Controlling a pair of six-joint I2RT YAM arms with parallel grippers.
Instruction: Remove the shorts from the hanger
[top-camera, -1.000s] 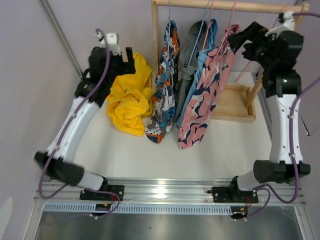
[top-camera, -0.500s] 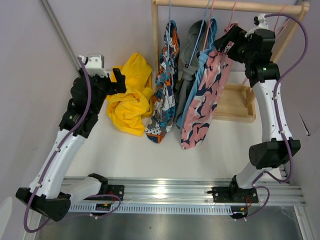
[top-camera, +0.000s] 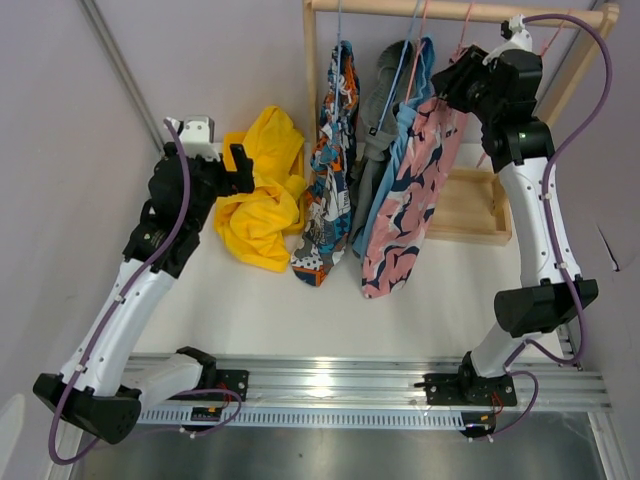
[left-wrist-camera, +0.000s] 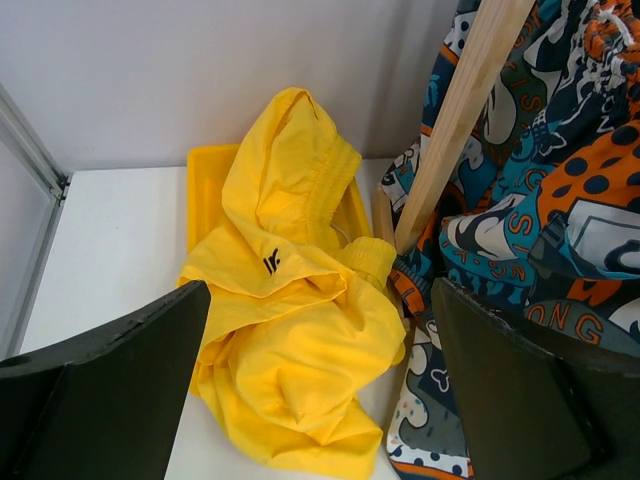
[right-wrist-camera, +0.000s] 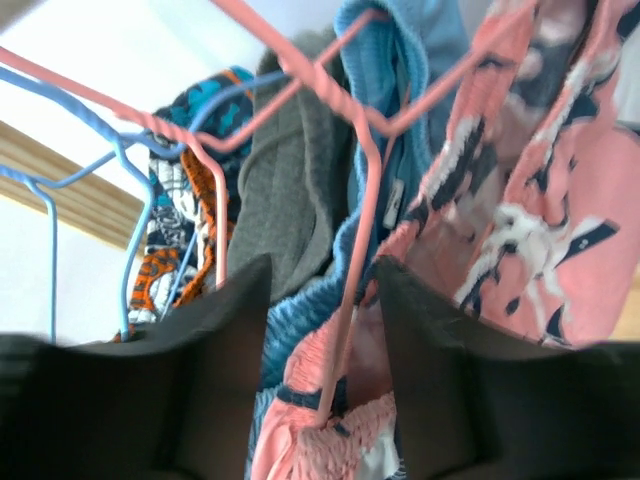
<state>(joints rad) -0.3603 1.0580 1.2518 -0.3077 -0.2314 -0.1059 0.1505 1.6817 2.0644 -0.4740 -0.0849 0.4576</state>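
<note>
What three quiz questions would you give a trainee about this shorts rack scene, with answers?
1. True or false: the yellow shorts hang from the wooden rail.
2. Which lies between the right gripper's fingers? A, pink hanger wire; B, grey shorts; C, wooden post.
3. How many pairs of shorts hang from the rail?
Key: 1 false; 2 A; 3 four.

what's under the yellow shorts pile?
The crumpled plain yellow fabric shorts lie over a shallow yellow tray; only parts of its rim show. Fabric covers the rest, so any contents are unseen.
</note>
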